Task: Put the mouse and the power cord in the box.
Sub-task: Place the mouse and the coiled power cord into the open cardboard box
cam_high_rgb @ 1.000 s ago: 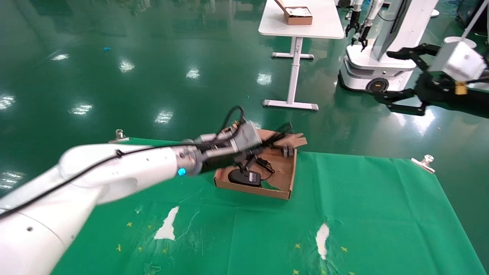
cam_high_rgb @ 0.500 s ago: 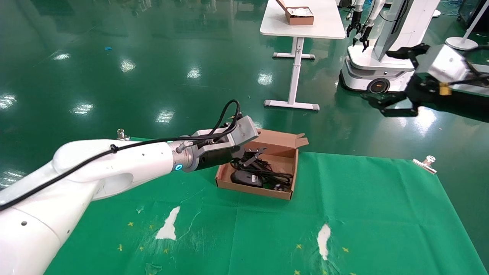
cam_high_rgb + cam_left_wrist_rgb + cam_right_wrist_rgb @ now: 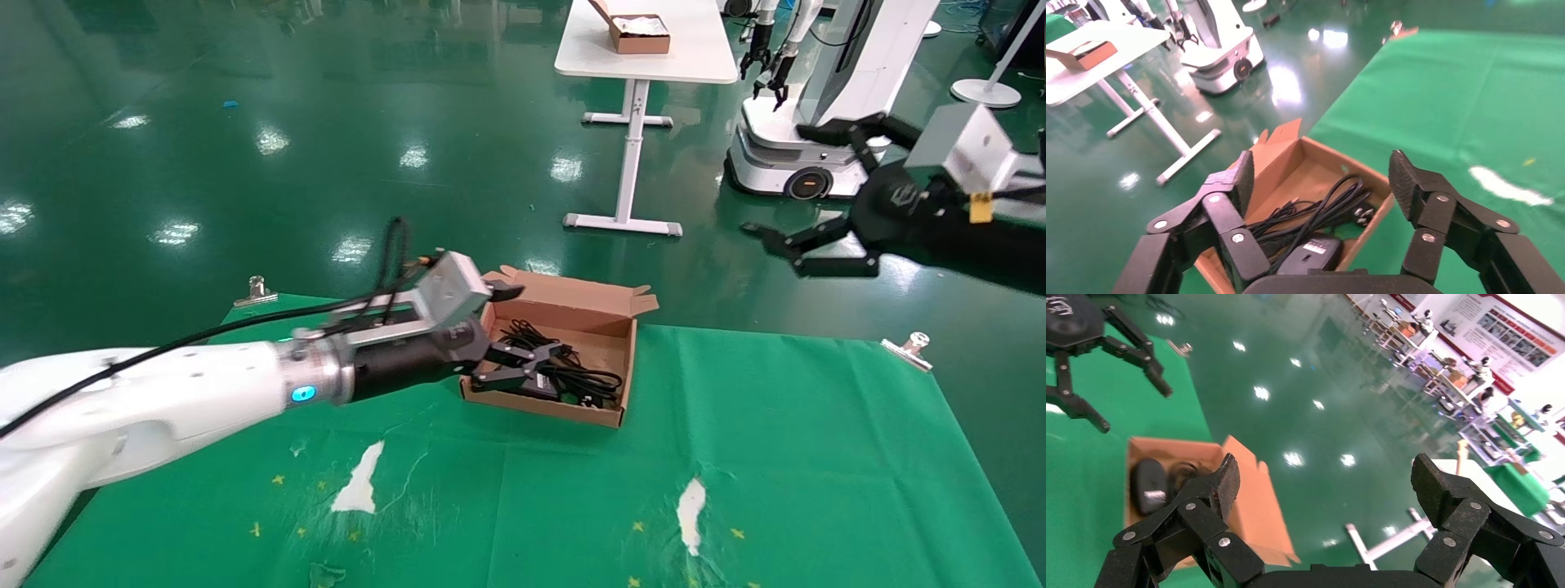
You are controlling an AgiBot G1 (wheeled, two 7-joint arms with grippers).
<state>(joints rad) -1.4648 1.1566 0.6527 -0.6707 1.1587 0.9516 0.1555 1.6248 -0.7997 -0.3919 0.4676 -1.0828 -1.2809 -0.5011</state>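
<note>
The brown cardboard box (image 3: 572,304) lies open at the far edge of the green cloth. Inside it rest the black mouse (image 3: 1312,253), label side up, and the coiled power cord (image 3: 576,377) with its round plug (image 3: 1363,214). My left gripper (image 3: 535,322) hovers at the box's left end, open and holding nothing; in its wrist view (image 3: 1321,168) both pads are wide apart over the box (image 3: 1351,165). My right gripper (image 3: 784,184) hangs open in the air, high to the right beyond the table. Its wrist view (image 3: 1326,471) looks down on the box (image 3: 1254,502) and the mouse (image 3: 1149,485).
Metal clips (image 3: 256,287) (image 3: 911,343) pin the cloth's far corners. White worn patches (image 3: 359,482) (image 3: 690,502) mark the near cloth. Behind stand a white table (image 3: 645,61) with a smaller cardboard box (image 3: 639,33) and another robot (image 3: 817,90).
The left gripper let go of the power cord into the box and drew back to the left, open. The right arm swung a little to the left while staying raised.
</note>
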